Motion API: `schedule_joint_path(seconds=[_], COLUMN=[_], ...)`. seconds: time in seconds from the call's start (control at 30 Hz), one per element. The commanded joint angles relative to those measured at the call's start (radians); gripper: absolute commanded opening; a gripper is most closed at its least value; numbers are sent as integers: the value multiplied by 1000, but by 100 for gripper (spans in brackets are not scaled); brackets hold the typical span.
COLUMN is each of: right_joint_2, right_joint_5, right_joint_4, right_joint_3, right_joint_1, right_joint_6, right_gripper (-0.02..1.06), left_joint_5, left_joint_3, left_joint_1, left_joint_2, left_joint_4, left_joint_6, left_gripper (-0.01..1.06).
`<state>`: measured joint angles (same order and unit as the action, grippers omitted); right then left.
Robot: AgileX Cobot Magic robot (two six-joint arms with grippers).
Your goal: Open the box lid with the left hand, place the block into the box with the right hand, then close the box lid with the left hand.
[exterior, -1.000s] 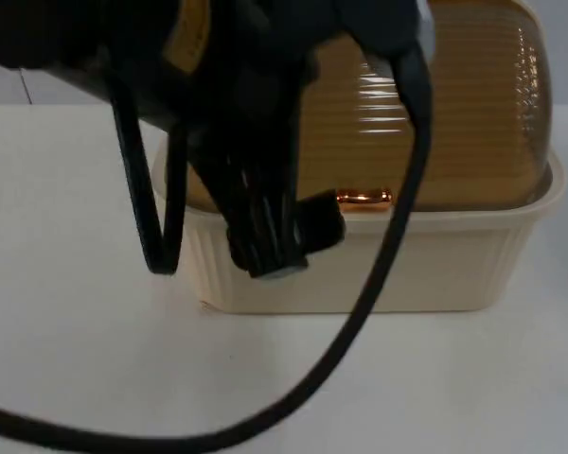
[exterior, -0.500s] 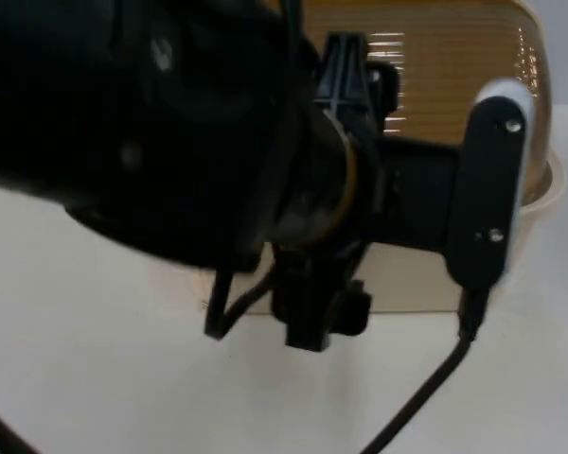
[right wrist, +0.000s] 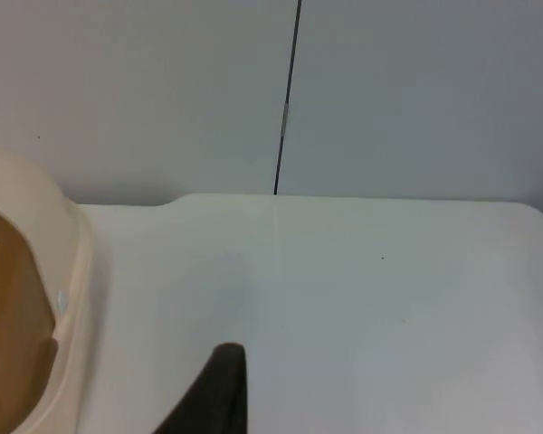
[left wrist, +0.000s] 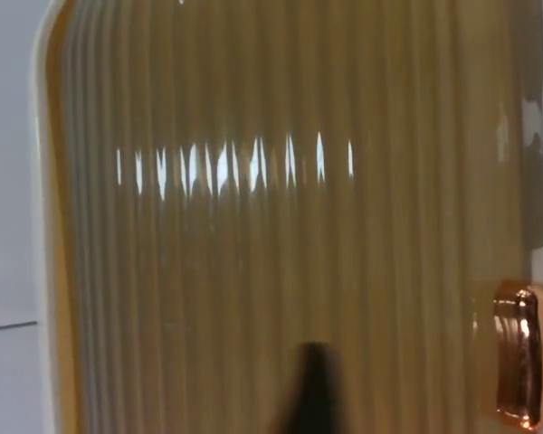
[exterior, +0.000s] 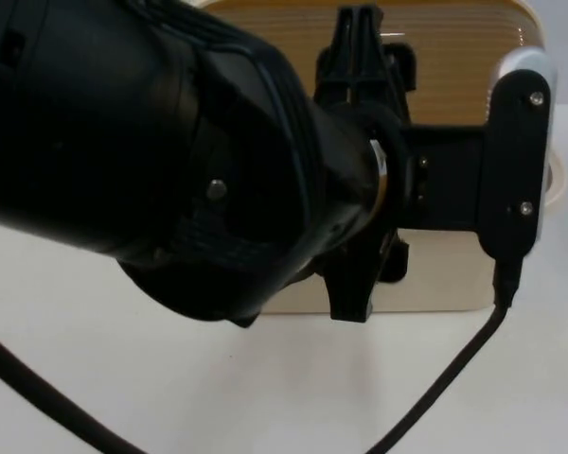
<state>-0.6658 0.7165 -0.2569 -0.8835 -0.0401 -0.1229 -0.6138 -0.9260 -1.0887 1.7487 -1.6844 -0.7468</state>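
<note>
The left arm [exterior: 151, 151] reaches across the top view as a thick black mass, stretched over the box [exterior: 445, 274] from the box's left side, its wrist and flat bracket lying in front of the amber lid [exterior: 454, 47]. The left gripper [exterior: 358, 284] hangs above the lid of the box, pointing down; whether its fingers are parted or pressed together cannot be told. Its wrist view looks straight down on the lid [left wrist: 281, 226], close above it, with one dark fingertip [left wrist: 312, 389] standing over the ribbed amber surface.

The box is cream with vertical fluting on its front wall, and it sits on the white table in front of the grey partition wall [right wrist: 389, 90]. Its domed, ribbed, translucent amber lid is down on the box. A shiny copper-coloured handle [left wrist: 518, 357] sits at the lid's edge, just beside the cream rim.

The right arm waits to the box's right. The right gripper [right wrist: 219, 398] hovers above bare table beside the box [right wrist: 68, 298], one dark fingertip showing against the white top; its state cannot be told either.

No brand, label or writing can be read on the box, the lid or the arms.
</note>
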Motion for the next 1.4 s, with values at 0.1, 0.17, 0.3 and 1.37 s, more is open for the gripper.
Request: schedule_joint_path(seconds=[0.1,0.17,0.3,1.37], right_joint_2=[1,1,1,1], right_joint_5=[-10,-10,-10,-25], right_joint_4=[-5,-5,-3,-3], right_joint_3=[-5,-5,-5,-5], right_joint_1=[-4,-4,-4,-4], right_joint_6=[-1,-1,-3,-3], right_gripper=[105,105,105,105], left_joint_5=[-1,-1,-1,43], left_joint_3=[-4,-4,-4,-5], left_joint_1=[-3,-3,-3,82], left_joint_2=[0,0,7,83], left_joint_4=[29,48,69,-60], left_joint_6=[-17,-18,-18,-99], left_gripper=[24,16,0,0])
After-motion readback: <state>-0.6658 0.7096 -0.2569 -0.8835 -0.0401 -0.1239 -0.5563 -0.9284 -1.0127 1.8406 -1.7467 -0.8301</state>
